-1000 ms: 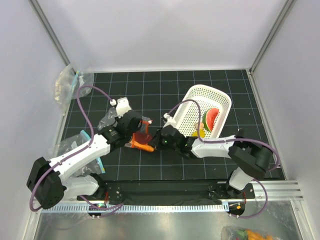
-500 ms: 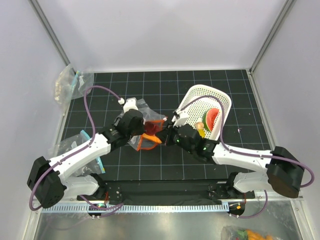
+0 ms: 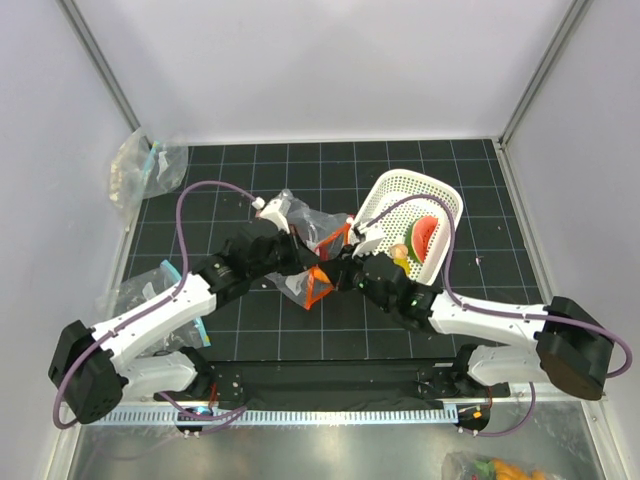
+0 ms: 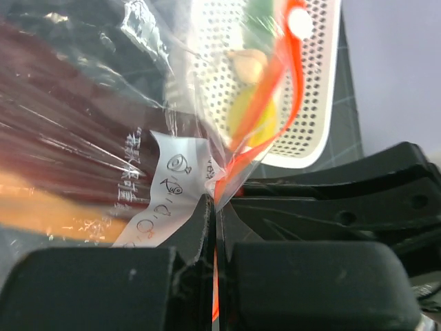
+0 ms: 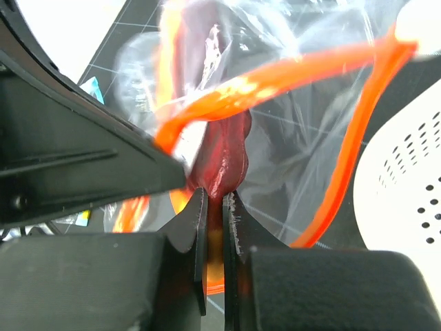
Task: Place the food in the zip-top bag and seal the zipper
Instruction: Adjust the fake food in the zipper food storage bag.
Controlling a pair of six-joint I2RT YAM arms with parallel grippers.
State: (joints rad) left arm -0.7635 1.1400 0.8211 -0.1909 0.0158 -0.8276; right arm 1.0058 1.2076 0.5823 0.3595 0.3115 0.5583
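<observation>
I see the bag (image 3: 298,283) held between both arms, just left of the basket (image 3: 440,195). My left gripper (image 4: 215,205) has its fingers pressed almost together, pinching the bag's edge. The right gripper (image 5: 215,200) holds a dark red piece of food, close to the left one and below the looping zipper (image 5: 275,76). The dark red piece (image 5: 226,148) and an orange piece (image 4: 41,207) lie inside. The white label (image 4: 155,200) carries small print I cannot read. The watermelon (image 3: 426,236) sits in the basket, and spare bags (image 3: 140,165) lie far left.
</observation>
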